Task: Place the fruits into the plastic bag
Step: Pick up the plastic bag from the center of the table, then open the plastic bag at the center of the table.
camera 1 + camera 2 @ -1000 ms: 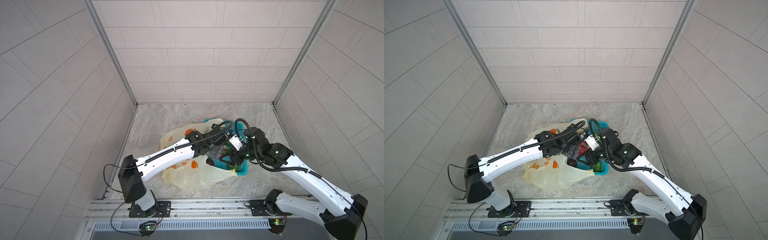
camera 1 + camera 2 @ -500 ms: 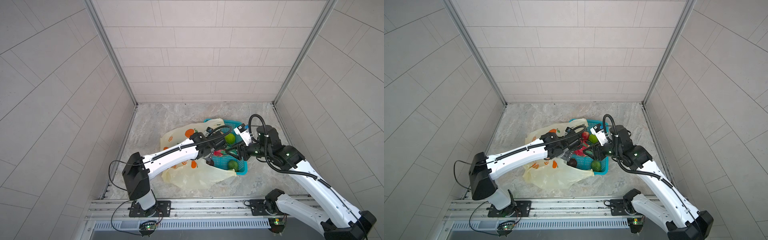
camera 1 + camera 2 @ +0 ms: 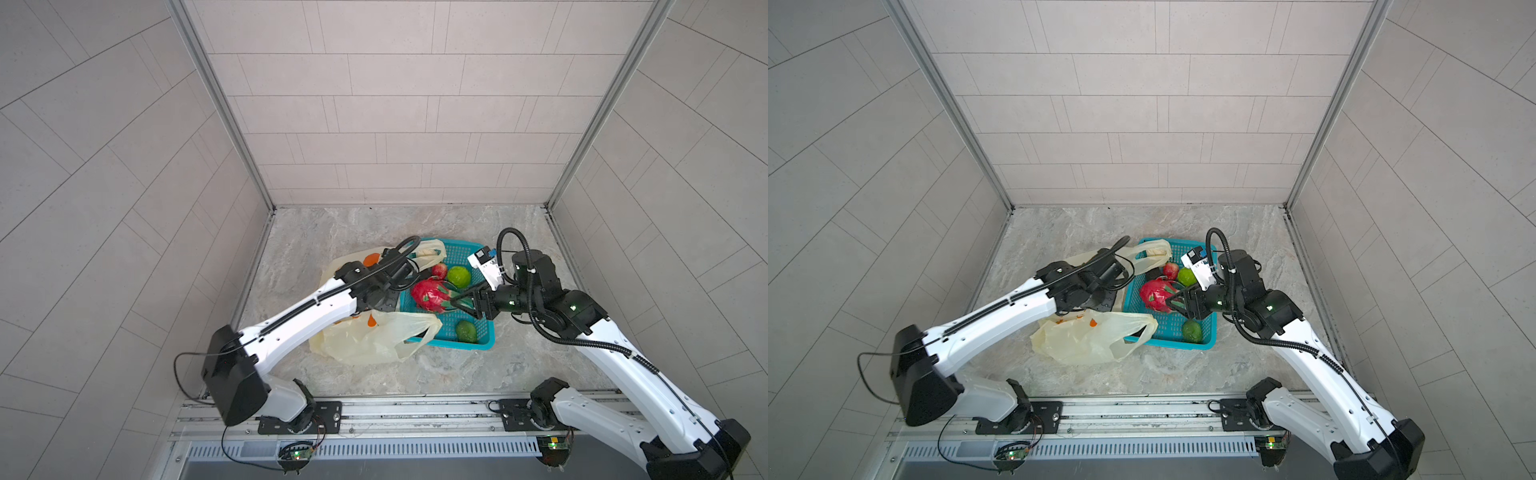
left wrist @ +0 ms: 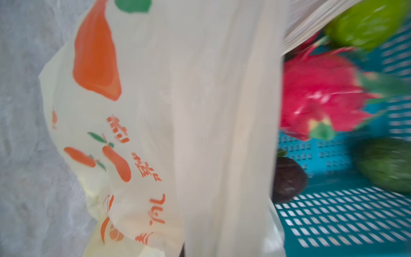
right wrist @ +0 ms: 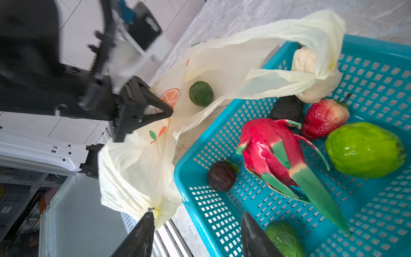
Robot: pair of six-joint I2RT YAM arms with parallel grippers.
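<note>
The pale-yellow plastic bag (image 4: 200,111) covers one side of the teal basket (image 4: 333,222). Inside the basket lie a dragon fruit (image 4: 318,95), a dark brown fruit (image 4: 288,180), a bright green fruit (image 4: 367,22) and a darker green fruit (image 4: 387,164), all blurred.

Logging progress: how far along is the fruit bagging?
Done: one round green fruit seems in the plastic bag. In hand: the left gripper pinches the bag's film; the right gripper is open, empty. Left: dragon fruit, red fruit, bright green fruit, dark green fruit, dark brown fruit, black fruit in the basket.

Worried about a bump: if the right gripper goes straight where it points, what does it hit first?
Probably the dragon fruit; the right gripper points at it from close by, jaws open. Depth is unclear.
</note>
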